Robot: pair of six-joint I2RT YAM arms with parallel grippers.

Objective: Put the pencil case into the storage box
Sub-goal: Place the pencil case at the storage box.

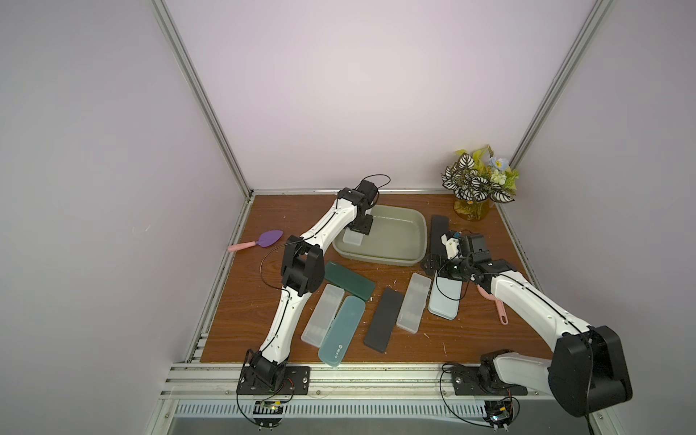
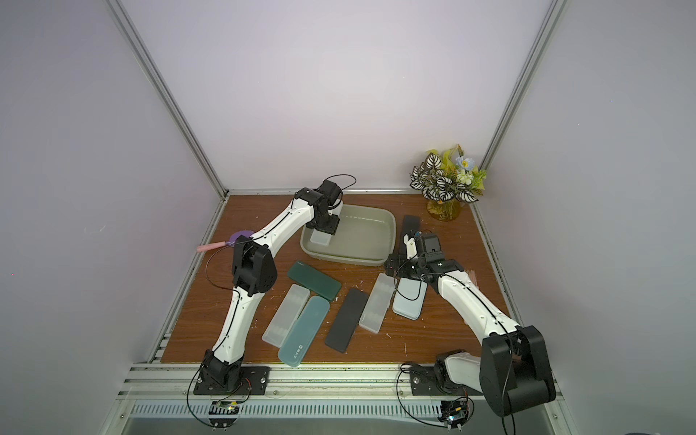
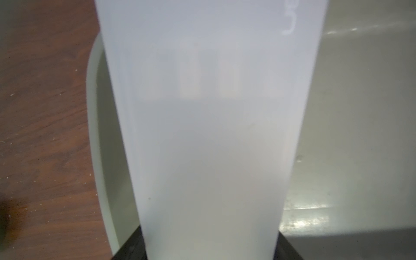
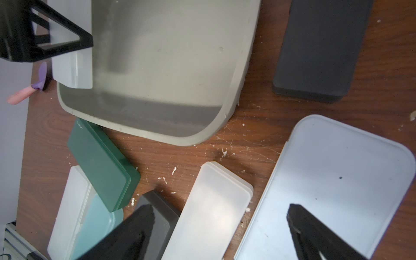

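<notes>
While the left gripper (image 1: pixel 359 227) stood over the left side of the storage box (image 1: pixel 425 241), toward its near corner, its jaws were clamped on the middle of a frosted pencil case (image 1: pixel 353 238). Seen from the left wrist, black fingers (image 3: pixel 131 249) flanked the held part. The pencil case hung end-down with its lower end inside the walls of the box, close to the rim. Whether it touched the floor of the box I could not tell.

The right gripper (image 1: pixel 440 265) hovered with its jaws spread wide and gripped nothing. It stood above a pale blue case (image 1: pixel 446 301) and a second frosted case (image 1: pixel 414 303), which lay side by side on the wooden table (image 1: pixel 414 350), just near of the box.

Faint pale lettering showed near one edge of the held pencil case in the left wrist view, too blurred to read. A small embossed word on a dark green case (image 4: pixel 101 166) and a white mark on a teal case (image 1: pixel 341 331) were both too small to make out.
</notes>
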